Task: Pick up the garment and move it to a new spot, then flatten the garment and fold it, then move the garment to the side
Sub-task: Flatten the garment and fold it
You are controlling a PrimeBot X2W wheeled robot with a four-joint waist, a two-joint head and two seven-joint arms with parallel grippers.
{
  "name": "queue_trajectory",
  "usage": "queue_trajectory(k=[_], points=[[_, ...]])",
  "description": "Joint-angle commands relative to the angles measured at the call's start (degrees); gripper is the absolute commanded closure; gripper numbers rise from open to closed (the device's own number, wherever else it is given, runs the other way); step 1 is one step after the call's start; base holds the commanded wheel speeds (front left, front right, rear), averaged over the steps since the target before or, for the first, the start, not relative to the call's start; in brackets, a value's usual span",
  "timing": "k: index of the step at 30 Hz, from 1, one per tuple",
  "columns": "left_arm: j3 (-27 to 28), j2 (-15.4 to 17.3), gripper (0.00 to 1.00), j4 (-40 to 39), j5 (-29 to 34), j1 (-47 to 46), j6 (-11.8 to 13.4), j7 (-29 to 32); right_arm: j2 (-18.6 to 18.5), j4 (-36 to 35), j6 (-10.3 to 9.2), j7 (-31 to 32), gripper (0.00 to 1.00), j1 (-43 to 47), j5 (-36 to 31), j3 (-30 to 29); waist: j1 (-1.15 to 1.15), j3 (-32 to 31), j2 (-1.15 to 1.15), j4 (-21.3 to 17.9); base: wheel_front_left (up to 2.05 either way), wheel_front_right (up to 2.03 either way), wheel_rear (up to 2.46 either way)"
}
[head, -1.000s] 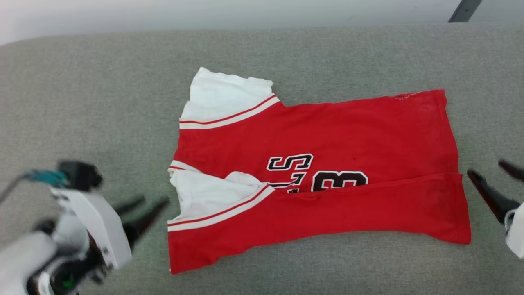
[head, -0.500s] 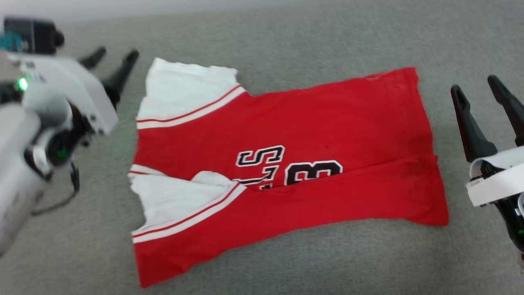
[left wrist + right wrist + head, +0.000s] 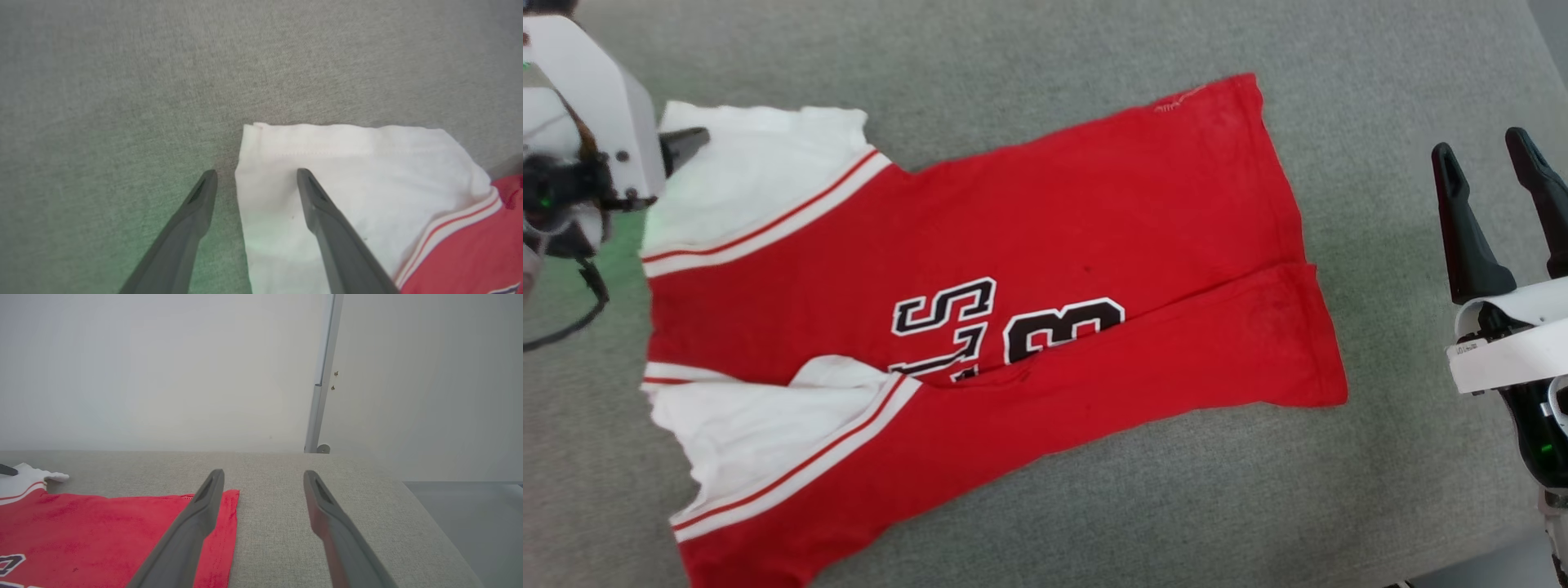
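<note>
The garment [image 3: 1045, 245], a red jersey with white sleeves and striped trim, lies spread on the grey padded surface [image 3: 1013, 49], its near long edge folded over the black lettering. My left gripper [image 3: 256, 173] is open at the far white sleeve [image 3: 347, 163]: one finger is over the sleeve's corner, the other over bare surface. In the head view one of its fingers [image 3: 686, 140] shows at the sleeve [image 3: 760, 163]. My right gripper [image 3: 1478, 147] stands open to the right of the hem, apart from the cloth. From its wrist, the right gripper [image 3: 263, 472] is empty beside the red hem [image 3: 220, 539].
The grey surface [image 3: 327, 522] ends at a rounded edge on the right, with floor [image 3: 482, 514] beyond. A pale wall and a metal post [image 3: 322, 384] stand behind it. The surface's near edge [image 3: 1486, 555] shows at the lower right of the head view.
The head camera has swung, shifting the whole picture. My left gripper went from beside the near sleeve to the far sleeve's corner. My right gripper moved farther along the hem side.
</note>
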Motion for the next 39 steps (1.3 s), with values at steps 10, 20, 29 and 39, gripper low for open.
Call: queue_trajectory(k=[10,20,29,39], points=[[0.06,-3.26,1.0,3.73,-4.4,-0.76,-2.54,9.3,-1.87,1.54,-0.09,3.69,0.0,-4.96,1.9,3.44,0.0,4.34,0.0,-1.81,0.0,0.0,0.0],[-0.25,-6.93,1.0,4.2,-3.41,-3.71,-4.96,7.51,-6.3,15.46,-0.09,28.9,0.0,-25.38,7.05,16.13,0.0,6.47,0.0,2.82,0.0,0.0,0.0],[-0.65,-9.41,1.0,4.78,-3.75,-4.09,-6.31,6.17,-7.64,27.16,-0.09,44.82,0.0,-37.9,13.18,25.17,0.0,7.27,0.0,6.97,0.0,0.0,0.0],[-0.97,-11.35,1.0,2.14,-5.01,-2.98,-6.72,3.54,-8.67,33.75,-0.09,45.03,1.0,-41.35,16.05,29.12,0.0,6.39,0.0,9.11,0.0,0.0,0.0]])
